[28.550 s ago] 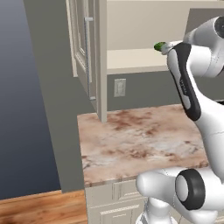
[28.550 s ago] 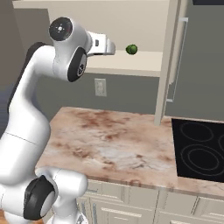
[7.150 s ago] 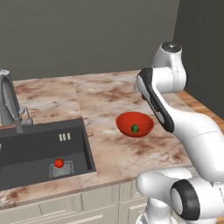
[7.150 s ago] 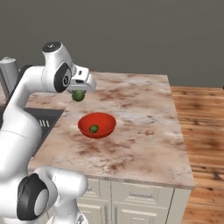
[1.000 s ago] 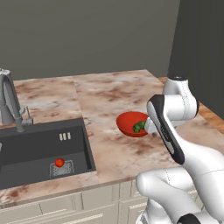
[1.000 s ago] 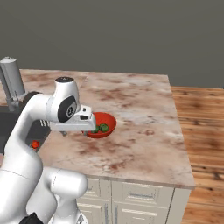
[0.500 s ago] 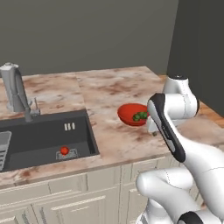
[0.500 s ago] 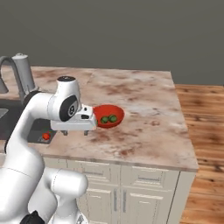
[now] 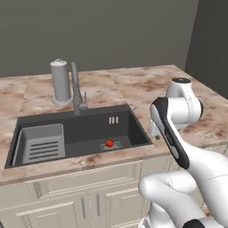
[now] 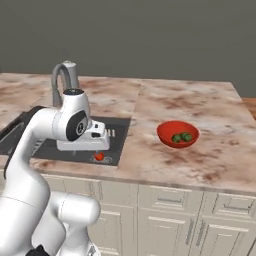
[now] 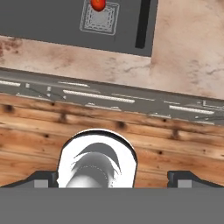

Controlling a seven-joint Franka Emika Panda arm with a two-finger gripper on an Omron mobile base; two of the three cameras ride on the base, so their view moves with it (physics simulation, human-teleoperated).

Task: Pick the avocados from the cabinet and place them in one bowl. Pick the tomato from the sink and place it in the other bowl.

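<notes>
On your left in the left base view, the grey ribbed rack (image 9: 41, 143) fills the far end of the sink (image 9: 75, 133), with the faucet (image 9: 76, 91) and a grey canister (image 9: 60, 81) behind the basin. The tomato (image 9: 109, 143) sits on the square drain, inside the basin. In the hand view your gripper (image 11: 112, 177) has its fingers spread wide with nothing between them, and the tomato (image 11: 98, 4) lies far ahead of the tips (near that view's top edge). Right of the hand in the right base view, the red bowl (image 10: 177, 134) holds both avocados (image 10: 181, 137), well apart from the sink.
</notes>
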